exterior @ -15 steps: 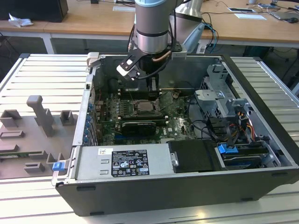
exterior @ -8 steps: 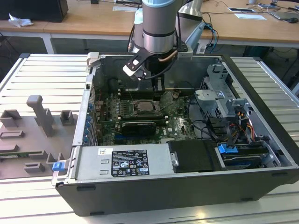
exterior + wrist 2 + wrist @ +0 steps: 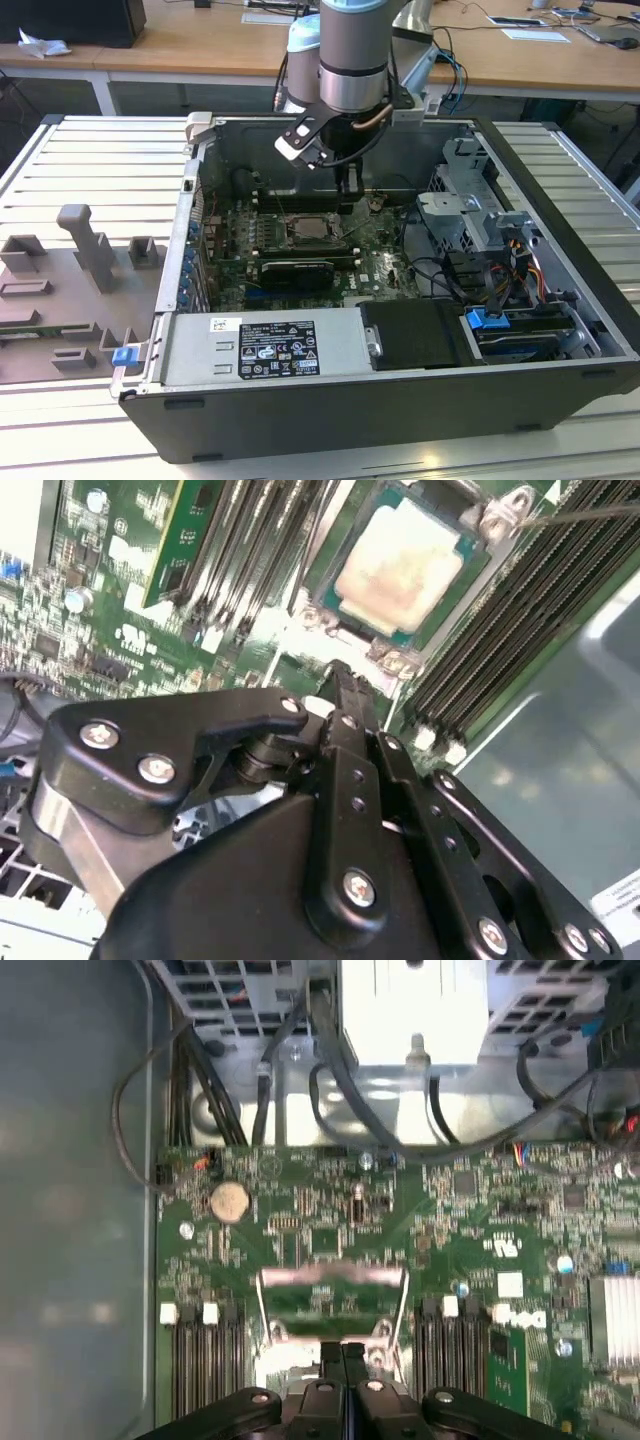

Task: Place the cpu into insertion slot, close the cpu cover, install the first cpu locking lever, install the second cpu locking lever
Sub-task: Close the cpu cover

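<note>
The small flat square cpu (image 3: 400, 565), its pale silver-grey face up, lies in the square dark insertion slot (image 3: 447, 608) on the green circuit board (image 3: 320, 1210). It looks level, with a thin teal edge showing all round. In the first wrist view the thin silver cpu cover (image 3: 332, 1276) seems to stand raised on its hinge, since board parts show through its cut-out, though the angle is poor and I would not swear to it. A thin wire locking lever (image 3: 590, 513) runs off from one corner of the socket and is not hooked down.

The black tool (image 3: 345, 1355) is closed with nothing between its fingers. Its tip hangs above the board by the socket's right end, apart from the chip.

My judgement of the risks:
- The closed tip is narrow, so pushing the thin frame plate with it could let it slide off and strike the chip's face.
- If the chip sits slightly off its seat, a plate pressed down on it could bend the contacts beneath.
- The long black memory slots (image 3: 520, 610) flank the socket closely, so a sideways slip would hit them.
- The springy lever could snap free of a smooth fingertip.

The black computer case (image 3: 330, 420) rests on the pale slatted desk (image 3: 80, 440).
</note>
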Available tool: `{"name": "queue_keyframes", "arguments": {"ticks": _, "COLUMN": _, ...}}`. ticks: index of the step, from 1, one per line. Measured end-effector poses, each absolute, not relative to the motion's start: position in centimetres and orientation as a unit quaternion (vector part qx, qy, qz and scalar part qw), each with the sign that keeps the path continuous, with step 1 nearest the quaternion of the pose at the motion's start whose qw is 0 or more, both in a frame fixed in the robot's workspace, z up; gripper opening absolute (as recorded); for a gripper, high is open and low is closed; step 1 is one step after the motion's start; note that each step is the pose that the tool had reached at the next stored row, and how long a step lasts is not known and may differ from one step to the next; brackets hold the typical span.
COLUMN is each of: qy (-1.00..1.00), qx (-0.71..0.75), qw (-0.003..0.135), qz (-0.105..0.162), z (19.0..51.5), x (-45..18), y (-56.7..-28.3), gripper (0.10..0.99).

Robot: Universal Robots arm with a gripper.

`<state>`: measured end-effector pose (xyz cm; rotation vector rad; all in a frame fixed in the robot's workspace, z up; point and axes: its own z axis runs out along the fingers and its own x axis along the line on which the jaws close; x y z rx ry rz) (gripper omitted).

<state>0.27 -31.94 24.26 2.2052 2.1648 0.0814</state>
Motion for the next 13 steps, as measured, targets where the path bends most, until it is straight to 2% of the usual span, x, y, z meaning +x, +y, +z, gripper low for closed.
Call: {"name": "queue_keyframes", "arguments": {"ticks": 13, "qy": 0.7, "qx": 0.713, "qw": 0.024, "qz": 0.025, "z": 25.8, "x": 2.2, "y": -31.9, "gripper": 0.106}}
